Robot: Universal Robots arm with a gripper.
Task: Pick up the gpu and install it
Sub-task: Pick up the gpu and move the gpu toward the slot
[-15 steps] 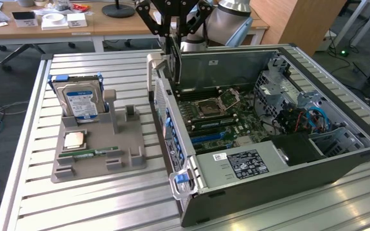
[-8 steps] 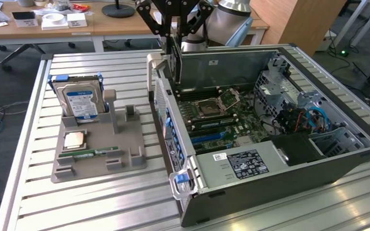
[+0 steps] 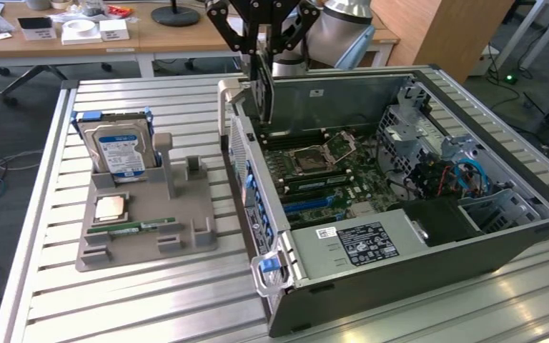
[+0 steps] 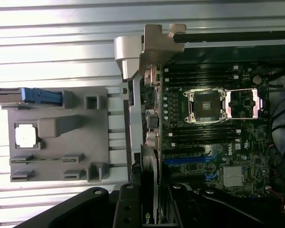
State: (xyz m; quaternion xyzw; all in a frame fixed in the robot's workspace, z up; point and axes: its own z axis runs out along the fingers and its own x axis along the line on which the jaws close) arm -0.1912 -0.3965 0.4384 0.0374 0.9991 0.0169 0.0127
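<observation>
Upper centre of the exterior frame: a Universal Robots arm's gripper holds the gpu on edge, fingers clamped on the card's upper part. The card hangs above the open computer case, well clear of the motherboard. The thin board looks light and stiff yet fragile, best held by its bare edges, clear of the contacts. At left, a hard drive stands in a grey fixture on the slatted table.

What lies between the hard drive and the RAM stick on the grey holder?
The CPU, flat on the holder between the hard drive and the RAM stick, as the exterior view shows.
</observation>
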